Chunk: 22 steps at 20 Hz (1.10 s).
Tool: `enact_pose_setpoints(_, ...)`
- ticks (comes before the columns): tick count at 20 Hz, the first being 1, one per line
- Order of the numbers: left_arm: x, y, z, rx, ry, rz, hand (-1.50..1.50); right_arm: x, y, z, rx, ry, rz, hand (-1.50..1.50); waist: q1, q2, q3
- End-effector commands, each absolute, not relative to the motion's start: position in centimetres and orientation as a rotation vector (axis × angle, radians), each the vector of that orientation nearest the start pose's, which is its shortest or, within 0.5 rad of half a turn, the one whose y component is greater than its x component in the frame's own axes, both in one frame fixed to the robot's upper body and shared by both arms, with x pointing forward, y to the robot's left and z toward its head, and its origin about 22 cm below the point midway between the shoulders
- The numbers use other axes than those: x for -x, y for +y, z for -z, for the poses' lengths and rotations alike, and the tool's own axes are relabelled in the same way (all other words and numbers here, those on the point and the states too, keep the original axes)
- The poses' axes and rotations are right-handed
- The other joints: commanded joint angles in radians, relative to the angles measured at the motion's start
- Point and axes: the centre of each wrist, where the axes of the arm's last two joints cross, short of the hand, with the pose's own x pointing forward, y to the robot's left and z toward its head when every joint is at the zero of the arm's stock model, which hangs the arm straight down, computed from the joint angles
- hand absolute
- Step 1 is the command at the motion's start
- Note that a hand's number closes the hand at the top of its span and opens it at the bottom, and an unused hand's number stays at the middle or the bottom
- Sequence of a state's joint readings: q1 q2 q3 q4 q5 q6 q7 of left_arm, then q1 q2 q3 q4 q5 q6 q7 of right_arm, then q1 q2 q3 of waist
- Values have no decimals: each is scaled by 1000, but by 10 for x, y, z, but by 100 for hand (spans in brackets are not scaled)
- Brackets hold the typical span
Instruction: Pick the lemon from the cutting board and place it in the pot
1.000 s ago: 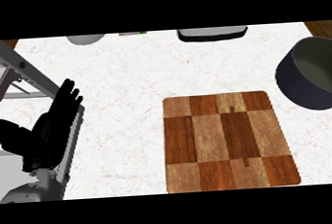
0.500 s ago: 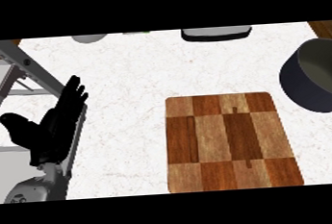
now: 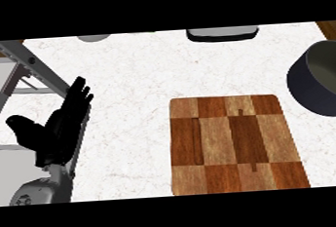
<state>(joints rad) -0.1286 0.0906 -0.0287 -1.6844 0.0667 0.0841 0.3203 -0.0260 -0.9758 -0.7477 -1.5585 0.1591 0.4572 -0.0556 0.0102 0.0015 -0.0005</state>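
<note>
A wooden checkered cutting board (image 3: 234,143) lies on the white marble counter, right of centre, with nothing on its visible top. No lemon shows anywhere in the head view. The dark grey pot (image 3: 326,79) sits at the right edge, partly cut off; its visible inside shows nothing. My left hand (image 3: 57,129) is at the left, open, fingers straight and pointing up, well away from the board. My right hand does not show.
A metal frame (image 3: 24,61) runs along the counter's left side. At the far edge stand a mostly pale grey tray-like object (image 3: 222,33) and a pale round item (image 3: 94,38). Bare counter lies between my left hand and the board.
The view has shifted slightly, so the board and pot sit a little further right and down. My left hand has risen slightly and stays open.
</note>
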Motion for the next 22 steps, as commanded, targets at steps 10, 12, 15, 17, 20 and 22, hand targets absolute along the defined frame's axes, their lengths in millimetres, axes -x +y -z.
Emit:
enact_pose_setpoints(10,-277,232,-75,-17,-1480,18,0,-262,-481,-195,922,-1381,-679,150,4,2,1)
enact_pose_setpoints(12,-273,229,-70,0,-1488,31,0,-271,-491,-191,831,-1332,-602,-150,11,3,1)
enact_pose_setpoints(15,-283,217,-70,-11,-1470,27,0,-291,-477,-178,752,-1292,-584,-150,4,3,1)
enact_pose_setpoints(17,-258,221,-59,-19,-1473,18,0,-281,-488,-165,668,-1312,-515,-150,-1,-2,1)
enact_pose_setpoints(20,-265,218,-57,-4,-1477,10,0,-289,-482,-156,592,-1410,-392,-150,-6,-2,1)
enact_pose_setpoints(22,-256,228,-77,-10,-1496,24,0,-290,-496,-164,591,-1491,-265,-150,5,-4,2)
